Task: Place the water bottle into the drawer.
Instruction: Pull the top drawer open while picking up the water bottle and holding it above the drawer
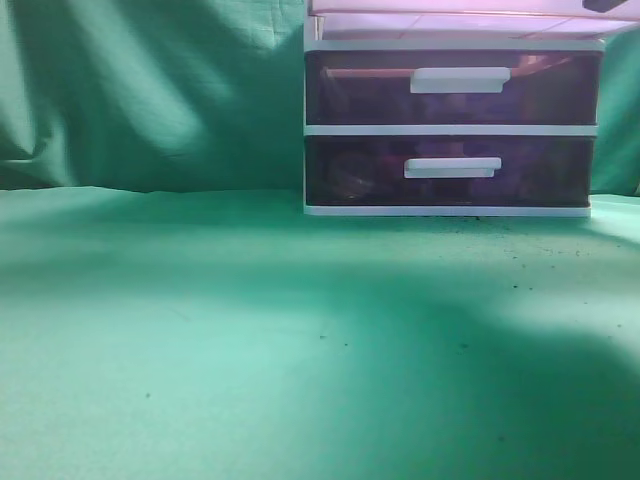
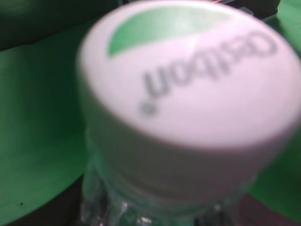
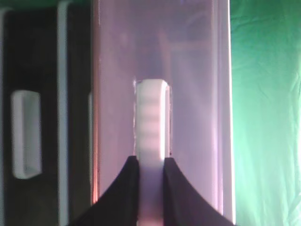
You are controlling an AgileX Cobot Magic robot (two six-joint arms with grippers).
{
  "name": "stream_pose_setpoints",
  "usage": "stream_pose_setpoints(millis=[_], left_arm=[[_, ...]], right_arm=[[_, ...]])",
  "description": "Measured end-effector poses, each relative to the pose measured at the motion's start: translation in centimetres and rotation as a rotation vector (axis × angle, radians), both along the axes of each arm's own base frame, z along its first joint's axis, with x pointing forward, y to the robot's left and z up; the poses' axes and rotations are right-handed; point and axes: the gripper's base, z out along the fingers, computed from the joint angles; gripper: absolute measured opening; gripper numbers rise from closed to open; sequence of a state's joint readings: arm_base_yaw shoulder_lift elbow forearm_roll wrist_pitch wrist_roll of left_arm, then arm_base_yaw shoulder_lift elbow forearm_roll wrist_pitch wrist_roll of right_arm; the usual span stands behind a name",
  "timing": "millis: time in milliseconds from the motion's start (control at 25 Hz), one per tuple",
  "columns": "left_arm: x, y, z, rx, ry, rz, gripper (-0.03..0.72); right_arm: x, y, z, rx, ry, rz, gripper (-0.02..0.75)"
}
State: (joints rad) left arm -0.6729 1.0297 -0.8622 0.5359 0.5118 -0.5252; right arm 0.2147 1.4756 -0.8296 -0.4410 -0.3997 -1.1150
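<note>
The water bottle [image 2: 188,94] fills the left wrist view, its white cap with grey lettering close to the camera and its clear neck below. My left gripper [image 2: 160,214] holds the bottle; only dark edges of its fingers show at the bottom corners. The drawer [image 3: 197,94] is pinkish and translucent, and its white bar handle [image 3: 151,122] is pinched between the black fingers of my right gripper [image 3: 151,162]. In the exterior view the drawer [image 1: 450,20] is the top one of the unit and sticks out forward. A dark bit of the right gripper [image 1: 610,5] shows at the top edge.
Two darker purple-black drawers with white handles [image 1: 458,80] [image 1: 452,167] sit shut below it in the white frame [image 1: 450,211]. They also show in the right wrist view [image 3: 26,136]. Green cloth [image 1: 200,330] covers the table and backdrop.
</note>
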Motion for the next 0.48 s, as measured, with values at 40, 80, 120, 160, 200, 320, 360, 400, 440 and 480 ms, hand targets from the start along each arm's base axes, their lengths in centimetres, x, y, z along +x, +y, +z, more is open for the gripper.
stream_pose_setpoints(millis=[40,80,120,160,200,320,360,400,440,480], left_arm=[[0.0,0.0,0.0,-0.004,-0.002,-0.002,0.297],[0.0,-0.1,0.1,-0.008,-0.007,-0.006,0.297],[0.0,-0.1,0.1,-0.011,-0.010,-0.009,0.297],[0.0,-0.2,0.2,-0.015,-0.015,-0.012,0.297],[0.0,-0.2,0.2,-0.019,-0.019,-0.016,0.297],[0.1,-0.4,0.7,-0.043,-0.044,-0.031,0.297],[0.1,-0.5,1.1,-0.056,-0.058,-0.036,0.297],[0.2,-0.6,1.8,-0.073,-0.078,-0.040,0.297],[0.3,-0.8,2.9,-0.100,-0.112,-0.049,0.297],[0.4,-1.0,4.0,-0.128,-0.152,-0.063,0.297]], right_arm=[[-0.7,0.2,-0.2,0.003,0.007,0.011,0.097],[-1.1,0.5,-0.4,0.011,0.016,0.020,0.097],[-1.5,0.7,-0.5,0.016,0.017,0.026,0.097],[-1.7,0.9,-0.8,0.019,0.027,0.032,0.097],[-1.8,1.0,-0.9,0.018,0.031,0.037,0.097],[-1.9,1.0,-0.9,0.019,0.031,0.036,0.097],[-1.9,1.0,-0.9,0.015,0.029,0.035,0.097],[-1.9,1.0,-0.9,0.012,0.027,0.035,0.097],[-1.9,1.0,-0.9,0.009,0.026,0.035,0.097],[-1.9,1.0,-0.9,0.008,0.025,0.034,0.097]])
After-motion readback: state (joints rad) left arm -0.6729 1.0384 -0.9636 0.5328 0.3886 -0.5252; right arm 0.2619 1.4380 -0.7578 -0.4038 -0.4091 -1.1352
